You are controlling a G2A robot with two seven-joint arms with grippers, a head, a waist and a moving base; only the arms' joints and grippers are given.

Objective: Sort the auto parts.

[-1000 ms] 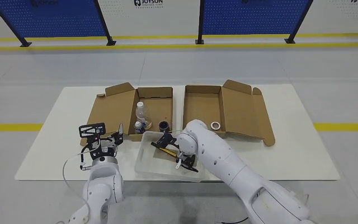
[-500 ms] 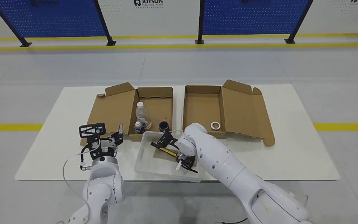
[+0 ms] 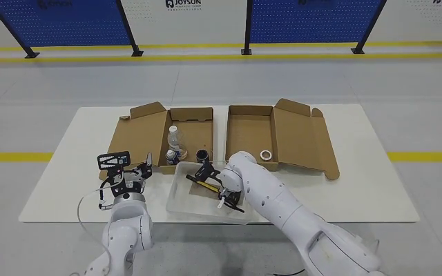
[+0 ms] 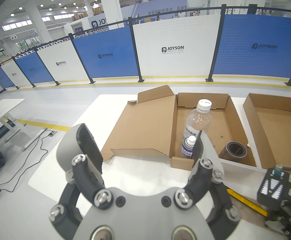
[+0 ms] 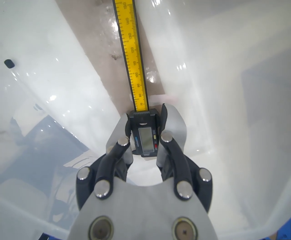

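So, caliper (image 5: 137, 79) btwn R jaws, clamped

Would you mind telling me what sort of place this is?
Probably a fenced demo bay inside a large industrial hall: blue-and-white barrier panels border it, yellow floor lines mark it, and ceiling lights run high overhead.

We are in a large industrial hall, in a fenced-off robot work bay. Behind the white table (image 3: 373, 193) stands a row of blue and white perforated partition panels (image 3: 314, 17) on black posts, and yellow lines (image 3: 207, 56) mark the grey floor between table and panels. On the table sit open cardboard boxes (image 3: 146, 131). Beyond the panels we see a high ceiling with rows of lights (image 4: 59, 4). Beside the table, cables (image 4: 42, 142) trail to a floor socket (image 4: 51, 133).
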